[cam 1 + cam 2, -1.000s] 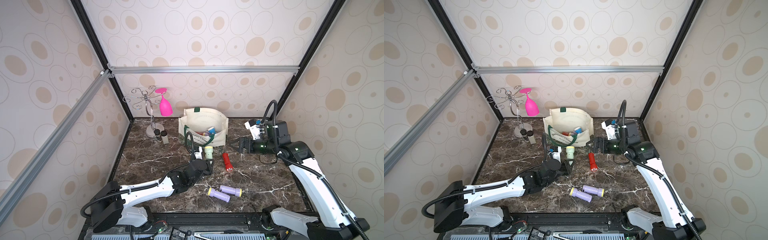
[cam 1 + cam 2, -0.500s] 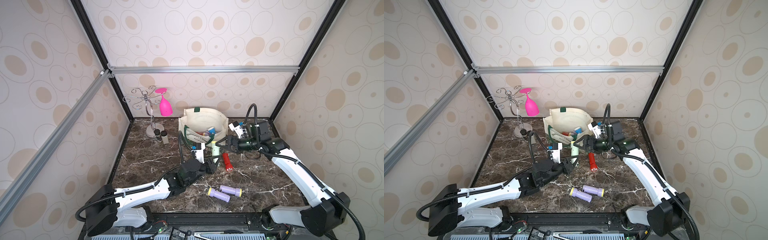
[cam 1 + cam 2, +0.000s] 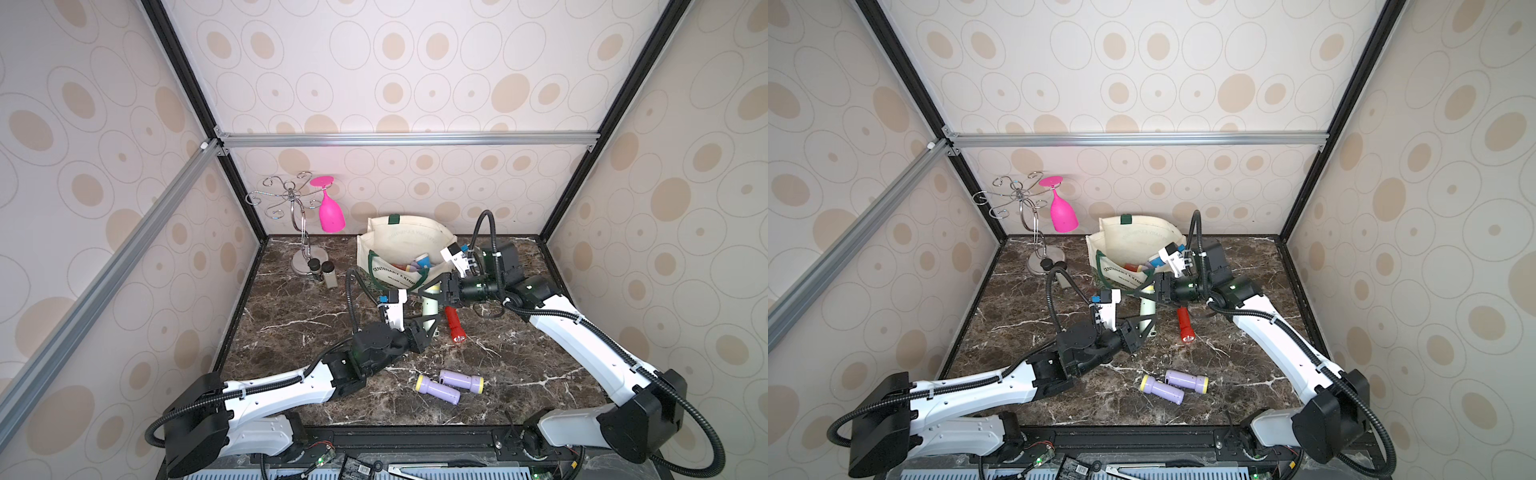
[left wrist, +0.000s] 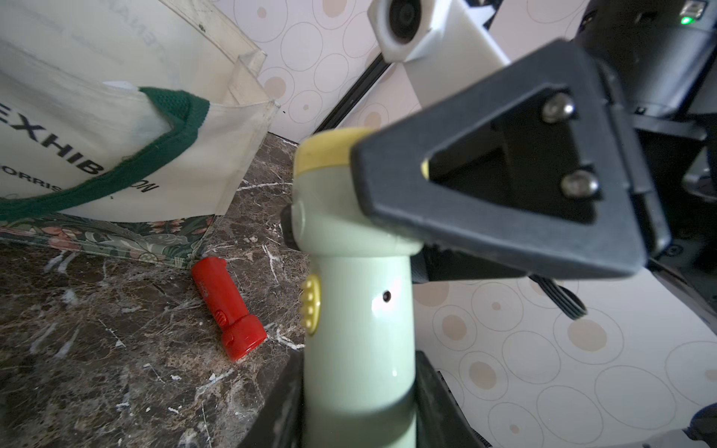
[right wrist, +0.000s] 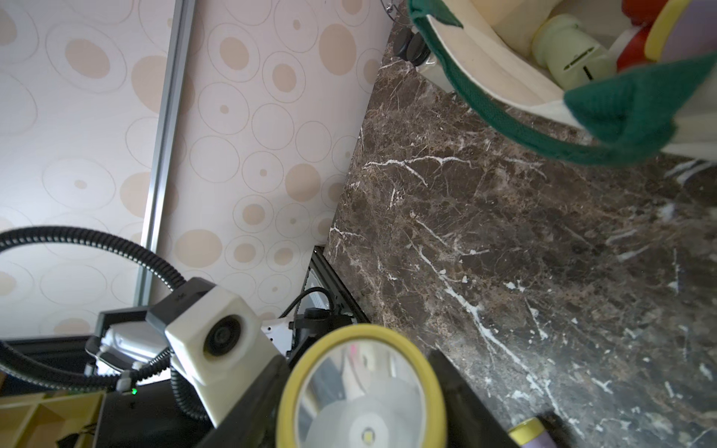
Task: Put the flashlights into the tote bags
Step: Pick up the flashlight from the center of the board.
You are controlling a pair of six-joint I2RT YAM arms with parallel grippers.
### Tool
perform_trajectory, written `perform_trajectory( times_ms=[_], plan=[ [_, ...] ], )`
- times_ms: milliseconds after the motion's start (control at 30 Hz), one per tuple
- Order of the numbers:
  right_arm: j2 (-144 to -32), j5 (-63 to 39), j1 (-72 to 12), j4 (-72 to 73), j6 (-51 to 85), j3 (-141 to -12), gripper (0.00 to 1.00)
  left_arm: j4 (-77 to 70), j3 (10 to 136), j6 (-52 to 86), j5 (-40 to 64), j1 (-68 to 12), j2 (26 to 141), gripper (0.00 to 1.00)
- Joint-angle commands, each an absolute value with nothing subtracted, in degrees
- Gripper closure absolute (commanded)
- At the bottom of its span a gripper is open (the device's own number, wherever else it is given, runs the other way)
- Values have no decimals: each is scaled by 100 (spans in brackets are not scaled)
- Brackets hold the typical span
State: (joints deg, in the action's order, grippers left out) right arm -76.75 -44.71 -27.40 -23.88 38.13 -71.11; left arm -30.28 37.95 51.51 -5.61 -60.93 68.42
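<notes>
Over the last second the right arm had swung in from the right side of the table to the front of the bag, and its jaws had narrowed. The left arm had lifted its load a little nearer the bag.

The tote bag stood open at the back of the marble table, with several flashlights already lying inside.

The right gripper reached in sideways in front of the bag. Its two fingers pressed against either side of the yellow-ringed head of the pale green flashlight.

The left gripper was clamped on the tail of that flashlight. The flashlight's long axis ran from the left gripper toward the bag, head end farthest from the robot, with the lens facing the right wrist camera.

Near the front edge two lilac flashlights lay close together on the marble. Both lay roughly crosswise, with their yellow heads at opposite ends.

The red flashlight lay on the table just right of the green one. Its tail pointed toward the bag and its head toward the robot.
</notes>
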Motion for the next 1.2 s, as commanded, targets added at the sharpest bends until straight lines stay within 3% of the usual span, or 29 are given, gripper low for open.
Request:
perform_trajectory(
  times_ms=[0, 200, 267, 467, 533, 633, 800, 1167],
  plan=[
    [-7543, -4362, -2805, -2280, 3858, -7111, 53, -3342, 3771, 5064, -498, -6121, 6642, 100],
    [-7483, -4252, -2953, -2283, 3850, -7121, 68, -3148, 3790, 5038, -440, -6117, 6549, 100],
    [-7429, -4211, -2963, -2303, 3824, -7131, 75, -3107, 3774, 5060, -470, -6119, 6512, 94],
    [-7252, -3820, -2979, -2718, 3465, -7352, 100, -2652, 3776, 5124, -694, -6122, 6358, 56],
    [-7235, -3543, -2971, -2982, 3248, -7550, 100, -2387, 3757, 5107, -836, -6120, 6234, 34],
    [-7270, -3099, -2976, -3383, 2894, -7887, 100, -1982, 3811, 5055, -1004, -6111, 6089, 22],
    [-7745, -2330, -2972, -4219, 2332, -8854, 100, -934, 4184, 5007, -1097, -6093, 6098, 14],
    [-9353, -1084, -2988, -4851, 1897, -10910, 100, 124, 4462, 5116, -477, -6056, 6087, 10]
  ],
)
